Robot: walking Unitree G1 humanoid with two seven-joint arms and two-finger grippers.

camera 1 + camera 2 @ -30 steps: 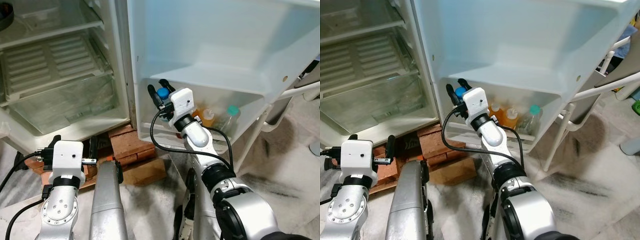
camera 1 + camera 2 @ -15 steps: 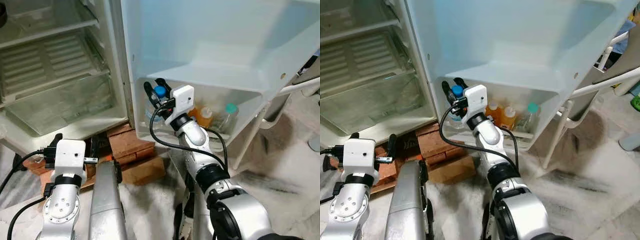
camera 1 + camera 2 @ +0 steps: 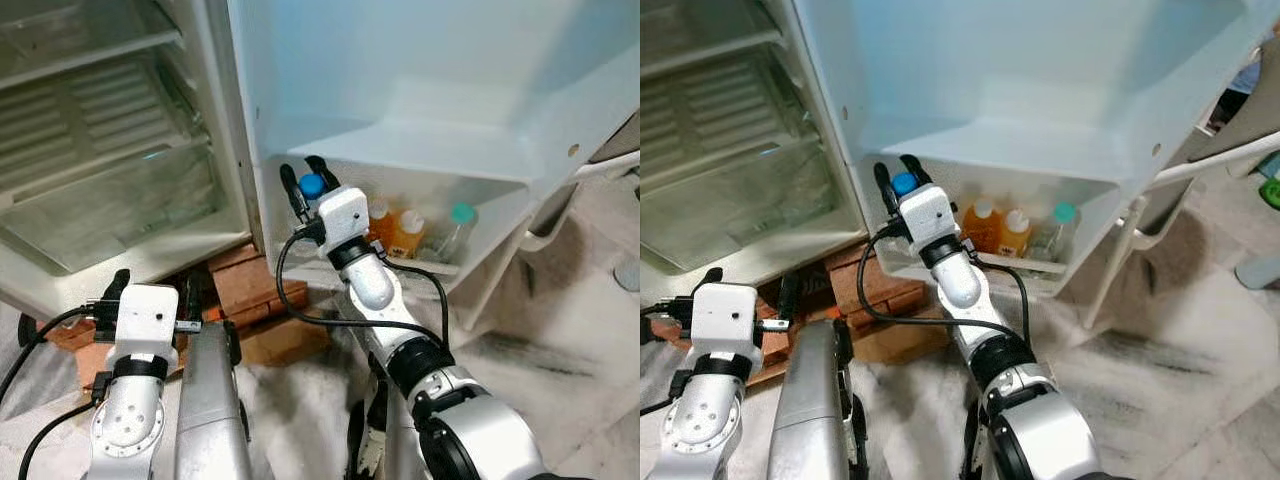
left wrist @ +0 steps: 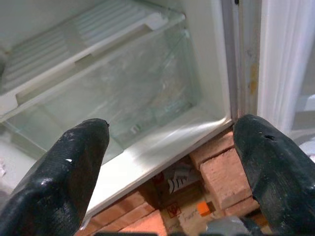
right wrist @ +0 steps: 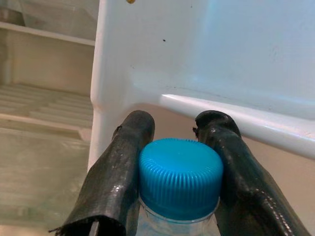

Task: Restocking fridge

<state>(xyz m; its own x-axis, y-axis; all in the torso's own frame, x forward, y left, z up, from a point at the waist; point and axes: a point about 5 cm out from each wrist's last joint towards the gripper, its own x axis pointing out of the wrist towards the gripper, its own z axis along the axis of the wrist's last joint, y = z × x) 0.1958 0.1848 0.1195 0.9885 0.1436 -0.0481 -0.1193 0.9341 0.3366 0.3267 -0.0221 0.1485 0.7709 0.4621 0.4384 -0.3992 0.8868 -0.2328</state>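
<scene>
My right gripper (image 3: 305, 178) is shut on the blue cap of a clear bottle. It holds the bottle upright at the left end of the fridge door's lower shelf (image 3: 440, 268). In the right wrist view both black fingers (image 5: 120, 177) press against the blue cap (image 5: 179, 177). Two orange bottles (image 3: 406, 231) and a bottle with a teal cap (image 3: 459, 216) stand further right in that shelf. My left gripper (image 4: 172, 125) is open and holds nothing, low in front of the open fridge compartment (image 3: 110, 190).
Glass shelves and a clear drawer (image 4: 123, 98) line the fridge's inside. Red bricks (image 3: 255, 285) lie under the fridge's front edge. A white tubular frame (image 3: 535, 238) stands to the right of the door, and the floor (image 3: 560, 370) is grey marble.
The camera has shifted a little. My right gripper keeps its hold on the blue-capped bottle at the left end of the door shelf and its wrist has turned slightly. The left gripper stays put.
</scene>
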